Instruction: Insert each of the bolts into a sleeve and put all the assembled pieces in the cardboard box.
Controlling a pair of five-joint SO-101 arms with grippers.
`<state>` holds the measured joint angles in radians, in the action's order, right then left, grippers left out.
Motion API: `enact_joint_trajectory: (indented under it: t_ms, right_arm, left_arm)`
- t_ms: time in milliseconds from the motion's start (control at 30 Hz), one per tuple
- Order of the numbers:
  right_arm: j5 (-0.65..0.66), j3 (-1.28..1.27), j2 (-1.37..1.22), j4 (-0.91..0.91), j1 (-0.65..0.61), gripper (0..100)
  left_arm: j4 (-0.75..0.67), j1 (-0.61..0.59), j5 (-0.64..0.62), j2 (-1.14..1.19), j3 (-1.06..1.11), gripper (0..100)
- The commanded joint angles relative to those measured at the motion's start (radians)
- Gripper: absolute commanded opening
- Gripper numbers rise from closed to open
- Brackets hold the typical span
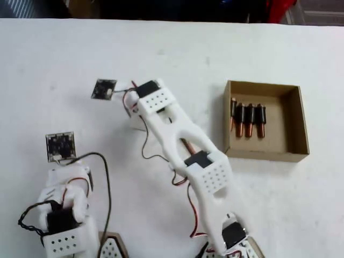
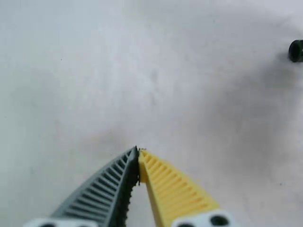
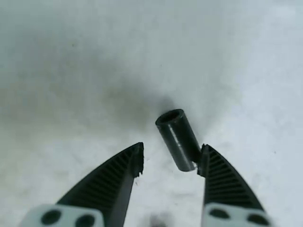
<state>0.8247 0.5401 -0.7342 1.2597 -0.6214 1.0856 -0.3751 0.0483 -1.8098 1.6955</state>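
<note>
From above, you see the cardboard box (image 1: 267, 155) on the right of the table (image 1: 64, 54), with four assembled pieces (image 1: 248, 119) side by side inside. At your left wrist, the gripper (image 2: 138, 153) is clenched, tips touching; a dark shape (image 2: 296, 50) farther off may be a sleeve. At your right wrist, the gripper (image 3: 172, 147) is spread, and a black sleeve (image 3: 177, 137) lies between its fingers (image 3: 222, 184), against one.

On your right gripper (image 3: 172, 149) the fingers are spread, and the sleeve (image 3: 177, 139) lies between them, tight beside one finger, with a gap on its other side. Beyond the tips, open bench (image 3: 71, 56). Your left gripper (image 2: 138, 152), fingers pressed together, has open bench ahead too.
</note>
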Motion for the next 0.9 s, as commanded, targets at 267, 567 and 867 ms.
enact_joint_trajectory:
  t_ms: [267,567,867]
  right_arm:
    - [0.011,0.052,-0.051,0.005,-0.004,14.9]
    - [0.009,0.057,-0.045,0.001,-0.004,3.6]
    - [-0.183,0.193,-0.047,0.076,-0.001,20.9]
  left_arm:
    - [0.005,-0.007,0.011,-0.008,-0.003,2]
    - [0.005,-0.007,0.011,-0.008,-0.003,2]
    - [0.005,-0.007,0.011,-0.008,-0.003,2]
